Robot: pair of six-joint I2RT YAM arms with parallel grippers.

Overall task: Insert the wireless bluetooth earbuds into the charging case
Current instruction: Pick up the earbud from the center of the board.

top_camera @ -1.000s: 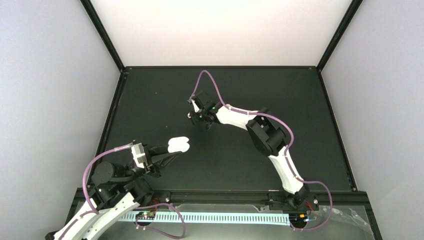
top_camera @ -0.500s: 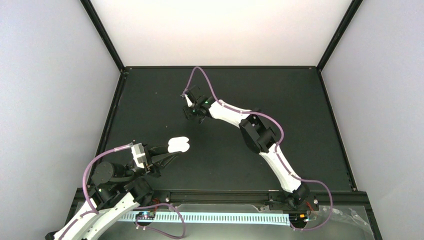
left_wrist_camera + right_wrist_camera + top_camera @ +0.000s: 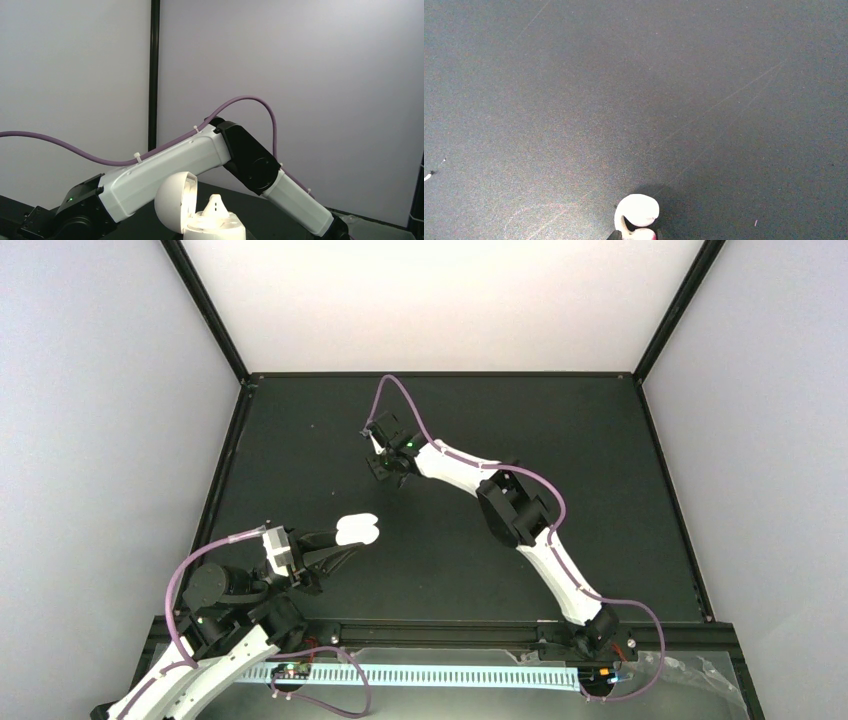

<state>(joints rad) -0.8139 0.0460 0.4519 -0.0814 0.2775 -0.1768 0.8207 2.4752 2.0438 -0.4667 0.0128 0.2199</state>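
The white charging case [image 3: 357, 530] stands open in my left gripper [image 3: 349, 543], whose fingers are closed on its base at the near left of the mat. In the left wrist view the case [image 3: 215, 229] has its lid [image 3: 172, 202] tipped to the left, and its white centre post stands upright in it. My right gripper [image 3: 377, 452] is at the far middle of the mat. In the right wrist view the gripper [image 3: 636, 236] is shut on a white curled earbud [image 3: 638, 210], just above the mat. No lilac earbuds are in view.
The black mat [image 3: 600, 470] is framed by a black rail, with white walls behind and grey walls at the sides. The right arm's white links [image 3: 165, 167] and purple cable cross behind the case in the left wrist view.
The right gripper has moved left and a little farther back with the white earbud, and its wrist has turned. The left arm and the case have not moved.
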